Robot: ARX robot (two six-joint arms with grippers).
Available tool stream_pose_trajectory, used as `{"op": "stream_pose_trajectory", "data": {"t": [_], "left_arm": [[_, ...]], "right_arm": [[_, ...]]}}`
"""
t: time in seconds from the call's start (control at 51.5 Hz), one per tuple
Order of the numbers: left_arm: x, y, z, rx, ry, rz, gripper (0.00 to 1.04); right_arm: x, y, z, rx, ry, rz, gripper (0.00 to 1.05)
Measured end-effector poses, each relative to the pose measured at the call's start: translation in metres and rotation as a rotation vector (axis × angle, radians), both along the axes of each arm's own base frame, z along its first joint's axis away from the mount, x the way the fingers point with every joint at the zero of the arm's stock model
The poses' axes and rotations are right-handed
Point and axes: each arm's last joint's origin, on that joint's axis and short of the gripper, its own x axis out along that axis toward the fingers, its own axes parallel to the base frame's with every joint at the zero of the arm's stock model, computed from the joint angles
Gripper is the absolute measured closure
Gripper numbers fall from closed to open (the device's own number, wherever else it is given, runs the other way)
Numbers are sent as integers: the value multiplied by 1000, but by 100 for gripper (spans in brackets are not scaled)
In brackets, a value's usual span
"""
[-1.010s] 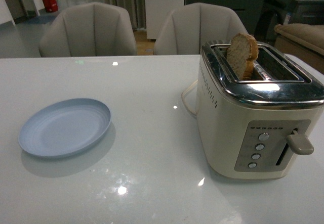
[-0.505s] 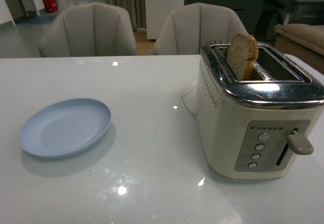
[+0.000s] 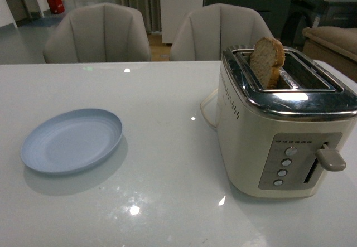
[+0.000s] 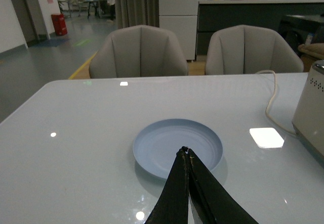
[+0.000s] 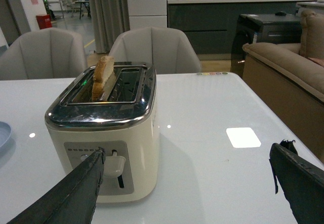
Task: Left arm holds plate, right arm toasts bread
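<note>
Standing in the front view, the cream toaster [image 3: 284,127] occupies the right of the white bench [image 3: 167,163], with the bread [image 3: 266,62] sticking up out of its left slot, rounded end topmost; the pale blue plate [image 3: 71,140] lies well apart on the bench's left side, and neither arm appears here. In the left wrist view, the left gripper [image 4: 188,154] is clenched, its thin dark fingers pressed tip to tip and grasping nothing, their tips showing in front of the plate's [image 4: 152,145] near rim, though contact cannot be judged. In the right wrist view, the right gripper [image 5: 190,155] is spread wide and empty, one finger showing in front of the toaster's [image 5: 101,128] control panel by the lever [image 5: 115,165], the bread [image 5: 103,77] upright in the slot above.
</note>
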Motion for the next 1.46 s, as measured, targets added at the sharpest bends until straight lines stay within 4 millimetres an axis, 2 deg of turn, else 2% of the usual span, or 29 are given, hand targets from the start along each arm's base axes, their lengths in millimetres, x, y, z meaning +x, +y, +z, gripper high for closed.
{"op": "stream_pose_trajectory", "data": {"t": [0.155,0.214,0.272,0.35,0.505,0.524,0.544,0.641,0.718,1.456], "left_arm": [[0,0,0,0,3,-1,102],[0,0,0,0,3,0,91],[0,0,0,0,3,0,75],[0,0,0,0,3,0,64],[0,0,0,0,3,0,35],[0,0,0,0,3,0,24],[0,0,0,0,3,0,19],[0,0,0,1,3,0,5],[0,0,0,1,3,0,8],[0,0,0,1,3,0,7]], "right_arm": [[0,0,0,0,-1,0,6],[0,0,0,0,-1,0,6],[0,0,0,0,-1,0,6],[0,0,0,0,-1,0,6],[0,0,0,0,-1,0,6],[0,0,0,0,-1,0,6],[0,0,0,0,-1,0,6],[0,0,0,0,-1,0,6],[0,0,0,0,-1,0,6],[0,0,0,0,-1,0,6]]}}
